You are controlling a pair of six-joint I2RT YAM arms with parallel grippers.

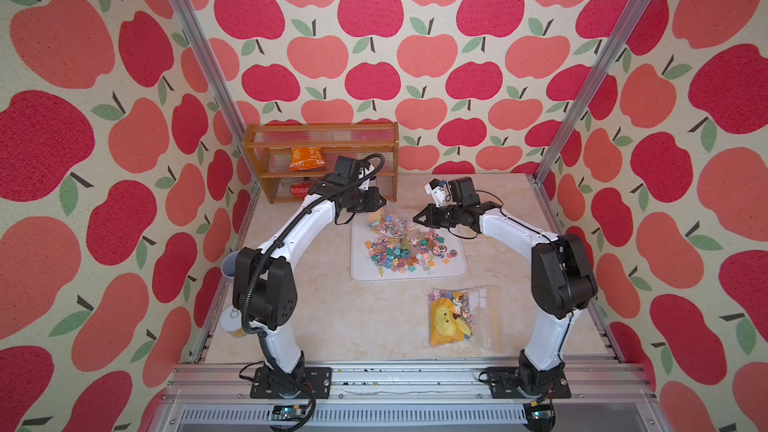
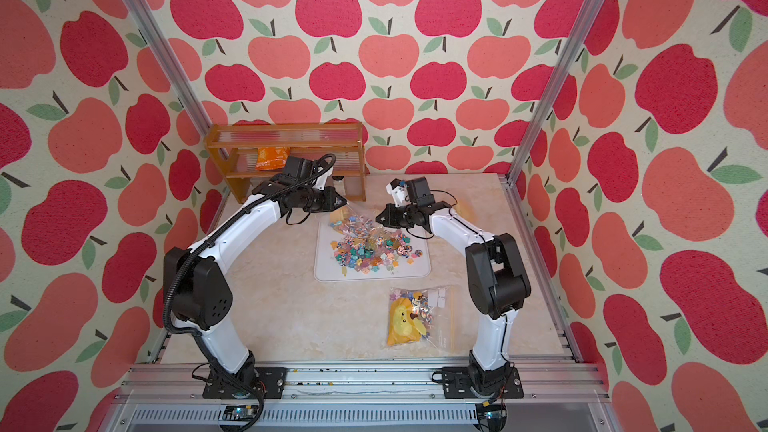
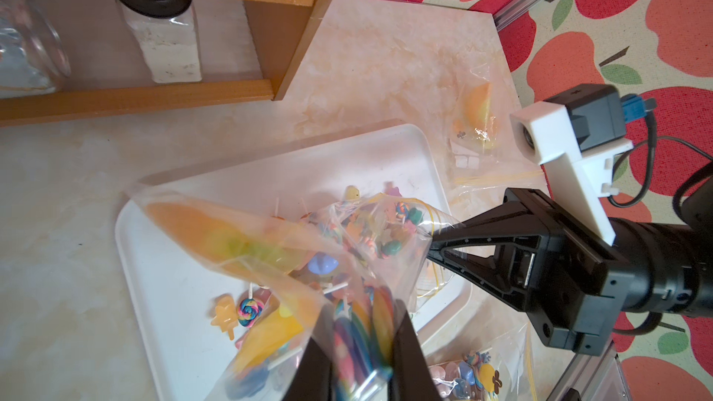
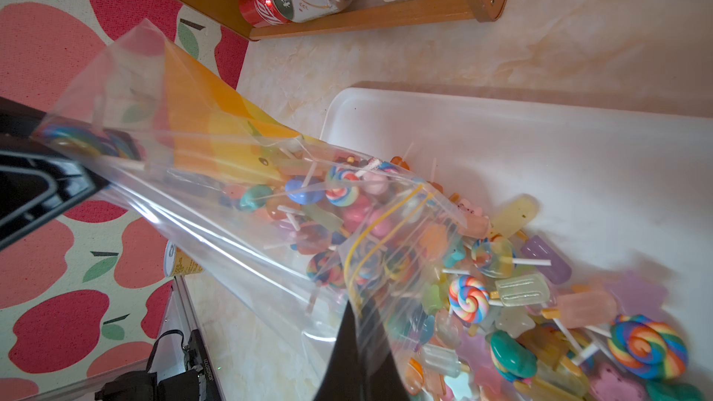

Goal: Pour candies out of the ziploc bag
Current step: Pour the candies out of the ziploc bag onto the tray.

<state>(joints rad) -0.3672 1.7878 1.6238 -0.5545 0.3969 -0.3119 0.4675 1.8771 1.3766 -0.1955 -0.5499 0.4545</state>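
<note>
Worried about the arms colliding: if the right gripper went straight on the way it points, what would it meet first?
The ziploc bag it grips, then likely the tray below, passing under the left gripper that holds the bag's other end.

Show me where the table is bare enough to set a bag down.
Widest bare patch: the table between the left arm, the tray and the spare bag, down to the front rail. Crowded: the tray, heaped with candies, and its far edge, where the left gripper and right gripper hold the ziploc bag.
</note>
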